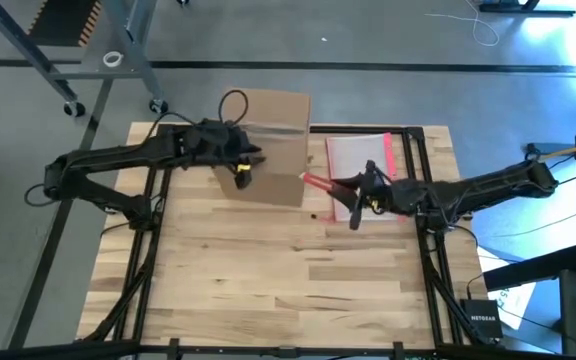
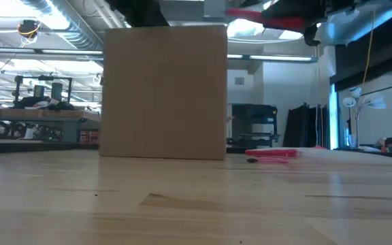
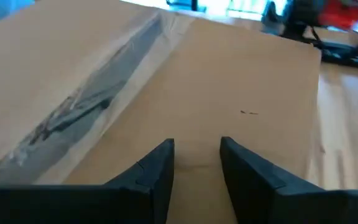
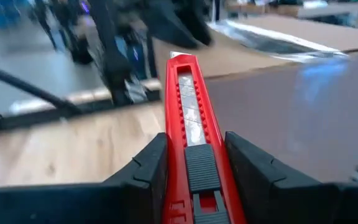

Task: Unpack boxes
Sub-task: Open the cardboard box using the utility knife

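High view: brown cardboard box (image 1: 271,140) stands upper centre of the frame, near the far edge of my wooden table (image 1: 268,270).
Box top: flaps down, a strip of clear tape (image 3: 92,93) runs along the seam.
Left gripper (image 1: 242,172): mine, over the box's near left part; in the left wrist view my two dark fingers (image 3: 157,171) stand apart just above the cardboard, nothing between them. Whether they touch the top I cannot tell.
Right gripper (image 1: 356,200): clamped on a red utility knife (image 4: 191,130), which points toward the box's right side wall from close by.
Pouch: clear plastic pouch with pink-red edge (image 1: 360,155) lies flat on the table right of the box, under my right arm.
Low view: box front fills the middle; pouch edge (image 2: 272,155) shows low, to its right.
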You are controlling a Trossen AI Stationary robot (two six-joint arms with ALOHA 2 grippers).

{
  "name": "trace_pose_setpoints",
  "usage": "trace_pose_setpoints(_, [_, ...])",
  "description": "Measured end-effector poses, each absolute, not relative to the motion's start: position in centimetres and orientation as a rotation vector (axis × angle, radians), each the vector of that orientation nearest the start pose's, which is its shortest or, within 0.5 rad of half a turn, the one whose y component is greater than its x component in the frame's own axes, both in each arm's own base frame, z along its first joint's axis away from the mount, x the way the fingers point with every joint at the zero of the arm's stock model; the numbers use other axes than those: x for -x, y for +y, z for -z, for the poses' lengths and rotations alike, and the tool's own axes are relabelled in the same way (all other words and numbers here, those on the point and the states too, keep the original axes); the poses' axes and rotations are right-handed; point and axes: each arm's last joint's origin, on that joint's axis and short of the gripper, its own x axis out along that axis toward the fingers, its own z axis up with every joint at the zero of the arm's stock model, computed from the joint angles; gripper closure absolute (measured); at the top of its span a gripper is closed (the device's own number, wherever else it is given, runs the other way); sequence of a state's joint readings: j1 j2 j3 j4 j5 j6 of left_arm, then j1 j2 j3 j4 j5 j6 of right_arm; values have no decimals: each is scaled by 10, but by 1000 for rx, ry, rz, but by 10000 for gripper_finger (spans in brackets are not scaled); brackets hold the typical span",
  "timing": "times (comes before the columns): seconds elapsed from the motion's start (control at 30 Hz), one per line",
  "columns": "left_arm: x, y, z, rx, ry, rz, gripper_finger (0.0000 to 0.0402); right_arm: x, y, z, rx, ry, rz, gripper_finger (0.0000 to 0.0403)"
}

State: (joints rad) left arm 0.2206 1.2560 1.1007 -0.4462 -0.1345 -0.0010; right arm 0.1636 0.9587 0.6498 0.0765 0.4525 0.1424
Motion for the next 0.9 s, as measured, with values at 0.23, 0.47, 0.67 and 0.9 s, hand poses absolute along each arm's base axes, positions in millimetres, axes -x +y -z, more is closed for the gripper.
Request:
trace_pose_setpoints(0.23, [-230, 29, -338, 39, 609, -230, 274, -202, 16, -328, -5, 369, 341, 272])
trace_pose_setpoints(0.47, [-204, 26, -372, 19, 369, -225, 274, -190, 9, -366, 12, 435, 417, 272])
trace_pose_setpoints(0.67, [-209, 10, -371, 45, 371, -141, 274, -204, 7, -354, -145, 524, 360, 272])
trace_pose_setpoints(0.9, [-224, -18, -353, 14, 486, -50, 274, -222, 10, -340, -229, 590, 336, 272])
